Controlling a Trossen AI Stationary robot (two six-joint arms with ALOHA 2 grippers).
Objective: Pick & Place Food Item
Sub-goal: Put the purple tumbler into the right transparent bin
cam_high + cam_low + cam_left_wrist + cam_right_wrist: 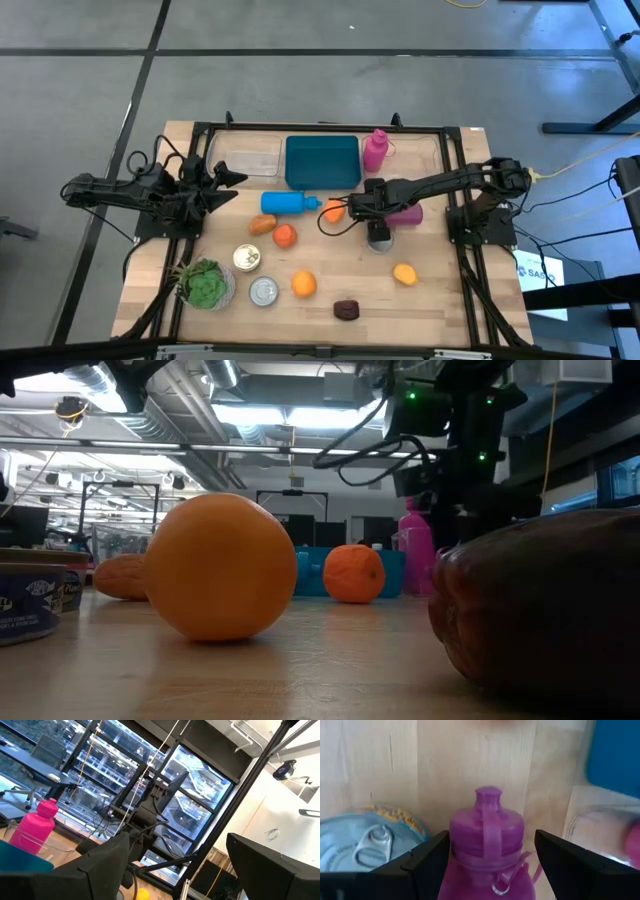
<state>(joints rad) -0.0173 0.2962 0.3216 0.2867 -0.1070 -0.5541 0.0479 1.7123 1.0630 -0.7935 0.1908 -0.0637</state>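
Food pieces lie on the wooden table: an orange ball, a red-orange one, a brown one, an orange, a yellow-orange piece and a dark red one. My right gripper is open, pointing down low over the table right of the middle, beside the orange ball. Below it a purple bottle lies on its side, showing between the fingers in the right wrist view. My left gripper is open over the table's left part.
A teal bin stands at the far middle. A pink bottle and clear containers stand beside it. A blue bottle lies left of the orange ball. There are cans and a potted plant.
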